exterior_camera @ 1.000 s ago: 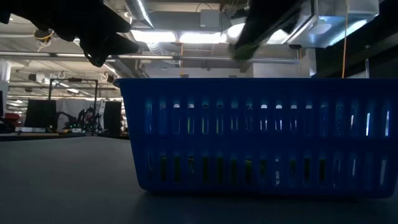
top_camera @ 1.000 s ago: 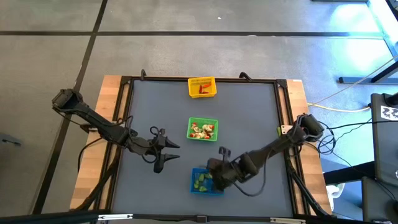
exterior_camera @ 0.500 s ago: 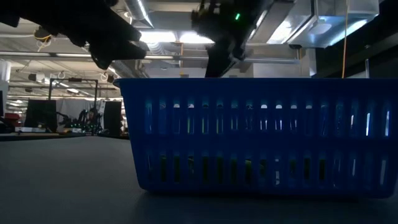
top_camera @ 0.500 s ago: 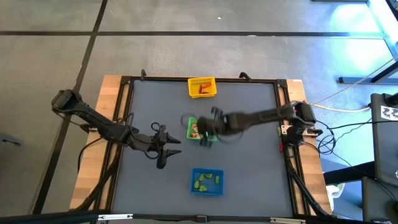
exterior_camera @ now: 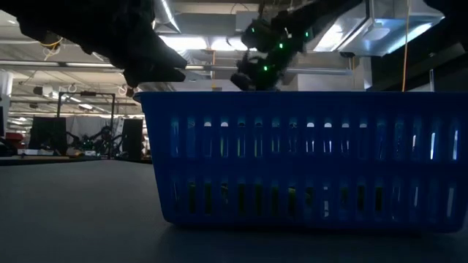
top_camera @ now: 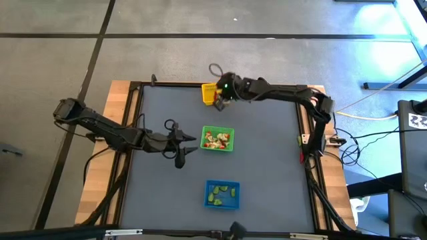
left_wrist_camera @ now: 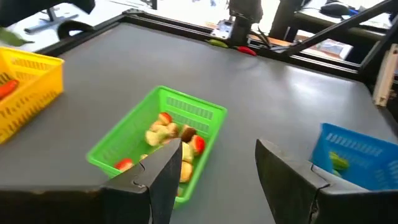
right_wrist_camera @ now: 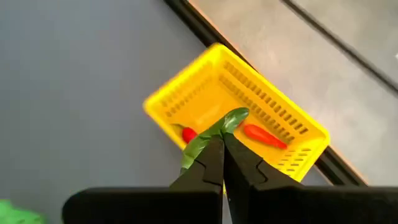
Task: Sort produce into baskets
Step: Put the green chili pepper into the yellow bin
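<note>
Entry, right claw [right_wrist_camera: 222, 138]: I am holding it clenched on one small green pepper [right_wrist_camera: 211, 137], pinched between the fingertips, hanging over the yellow basket [right_wrist_camera: 283, 127] at the far edge of the table [top_camera: 267, 167]. The step I am judging to be in hand is the drop of this piece; the next move is calling for a release squarely over the basket's inside, not its rim, since the piece is sitting close to the near wall.

Left claw [left_wrist_camera: 217, 168]: I am keeping it released, fingers apart and holding nothing, waiting just beside the green basket [left_wrist_camera: 106, 152] at mid-table.

Baskets, three: yellow at the far edge, green in the middle, blue basket [top_camera: 221, 194] nearest me.

Produce: in the yellow basket I am counting two red pieces [right_wrist_camera: 264, 134], plus the green one still gripped above. In the blue, light green pieces only [top_camera: 217, 194], roughly four. In the green, a mixed heap of red and pale pieces [left_wrist_camera: 171, 134], too bunched for me to be counting.
</note>
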Tool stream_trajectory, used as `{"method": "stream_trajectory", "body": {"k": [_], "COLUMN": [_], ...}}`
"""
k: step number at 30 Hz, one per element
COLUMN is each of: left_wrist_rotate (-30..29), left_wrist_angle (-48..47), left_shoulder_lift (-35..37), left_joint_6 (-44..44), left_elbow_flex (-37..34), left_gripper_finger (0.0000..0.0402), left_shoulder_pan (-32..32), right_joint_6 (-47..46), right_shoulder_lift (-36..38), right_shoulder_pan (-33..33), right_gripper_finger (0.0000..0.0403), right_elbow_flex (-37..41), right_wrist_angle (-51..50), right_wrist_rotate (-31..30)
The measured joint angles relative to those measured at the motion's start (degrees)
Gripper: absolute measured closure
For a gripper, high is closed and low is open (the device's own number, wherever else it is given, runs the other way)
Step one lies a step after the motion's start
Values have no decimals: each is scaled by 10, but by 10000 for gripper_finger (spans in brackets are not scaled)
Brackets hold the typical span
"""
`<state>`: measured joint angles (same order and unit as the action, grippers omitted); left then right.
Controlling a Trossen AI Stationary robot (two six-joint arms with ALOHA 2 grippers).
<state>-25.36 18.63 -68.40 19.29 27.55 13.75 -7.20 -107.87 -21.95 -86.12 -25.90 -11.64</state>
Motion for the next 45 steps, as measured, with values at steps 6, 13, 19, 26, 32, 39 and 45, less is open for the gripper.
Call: {"method": "stream_trajectory", "body": {"k": [6,13,19,26,32,39,45], "left_wrist_rotate": [0,0,0,0,0,0,0], "left_wrist_angle": [0,2,2,1,0,-3,-4], "left_shoulder_lift": [0,0,0,0,0,0,0], "left_joint_6": [-28,-44,-43,-45,-46,-42,-42], "left_elbow_flex": [0,0,0,0,0,0,0], "left_gripper_finger": [202,202,202,202,202,202,202], "left_shoulder_pan": [-30,-61,-77,-86,-86,-85,-85], "right_joint_6": [-44,-67,-60,-11,14,-18,-95], "right_shoulder_lift": [-39,-77,-78,-12,92,171,184], "right_shoulder_pan": [-60,-79,-77,-74,-45,39,121], "right_gripper_finger": [400,386,297,218,210,223,228], "right_elbow_flex": [5,5,5,5,5,5,5], "right_wrist_angle": [73,88,89,3,-209,-442,-575], "right_wrist_rotate": [41,43,16,13,18,15,1]}}
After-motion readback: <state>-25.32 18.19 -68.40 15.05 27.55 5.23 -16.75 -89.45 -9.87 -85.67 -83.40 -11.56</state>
